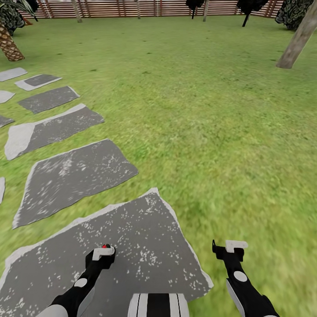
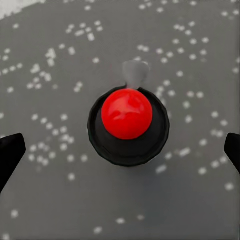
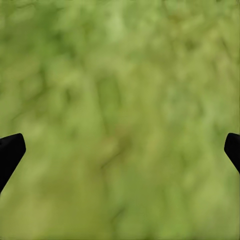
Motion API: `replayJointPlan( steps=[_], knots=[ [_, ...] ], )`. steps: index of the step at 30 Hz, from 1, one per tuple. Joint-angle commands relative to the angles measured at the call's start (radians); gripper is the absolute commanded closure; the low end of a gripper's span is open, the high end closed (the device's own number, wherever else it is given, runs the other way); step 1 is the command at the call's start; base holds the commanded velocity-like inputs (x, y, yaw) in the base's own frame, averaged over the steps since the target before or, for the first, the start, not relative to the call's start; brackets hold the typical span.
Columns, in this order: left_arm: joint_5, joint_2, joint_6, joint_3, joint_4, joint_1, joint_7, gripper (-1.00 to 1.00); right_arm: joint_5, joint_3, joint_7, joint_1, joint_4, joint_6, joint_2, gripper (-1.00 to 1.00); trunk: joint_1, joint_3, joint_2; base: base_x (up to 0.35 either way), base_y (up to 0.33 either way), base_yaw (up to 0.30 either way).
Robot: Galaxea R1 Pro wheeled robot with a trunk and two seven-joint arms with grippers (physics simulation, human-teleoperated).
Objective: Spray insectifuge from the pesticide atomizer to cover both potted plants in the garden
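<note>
The left gripper [image 2: 120,150], fingers spread wide, hangs over the pesticide atomizer [image 2: 127,125], untouched on the stepping stone [image 1: 145,237]; at five o'clock, the right gripper [image 3: 120,150] gapes empty over grass.

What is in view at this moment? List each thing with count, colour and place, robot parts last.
pesticide atomizer: one, dark body with red top, standing on the nearest stepping stone, under the left gripper
stepping stones: several, grey, in a row across the lawn at left
lawn: one, green, most of the ground
tree trunks: several, grey-brown, far edge
fence: one, brown slatted, far end
left gripper: one, black and white, open above the atomizer
right gripper: one, black and white, open over grass
</note>
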Motion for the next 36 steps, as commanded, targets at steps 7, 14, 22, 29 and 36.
replayJointPlan(
  steps=[7,14,22,29,36],
  knots=[
    [0.000,0.000,-0.002,0.000,0.000,0.000,0.001,-1.00,0.008,-0.001,-0.004,0.000,0.001,-0.002,0.000,-1.00,0.001,-0.010,-0.001,0.001,0.000,0.000],
    [0.000,0.000,-0.003,0.000,0.000,0.000,0.002,-1.00,0.008,-0.001,-0.004,0.000,0.001,-0.002,0.000,-1.00,0.003,-0.039,-0.002,0.000,0.000,0.000],
    [0.000,0.000,-0.003,0.000,0.000,0.000,0.004,-1.00,0.008,-0.001,-0.003,0.000,0.001,-0.002,0.000,-1.00,0.003,-0.044,-0.002,0.017,0.047,-0.001],
    [-0.001,-0.001,-0.004,0.000,0.001,0.000,0.005,-1.00,0.008,-0.001,-0.005,0.000,0.001,-0.002,0.000,-1.00,0.003,-0.044,-0.002,0.015,0.050,-0.122],
    [-0.002,-0.004,-0.005,0.000,0.001,0.000,0.005,-1.00,0.008,-0.001,-0.004,0.000,0.001,-0.002,0.000,-1.00,0.003,-0.044,-0.002,0.000,0.000,-0.023]
  ],
)
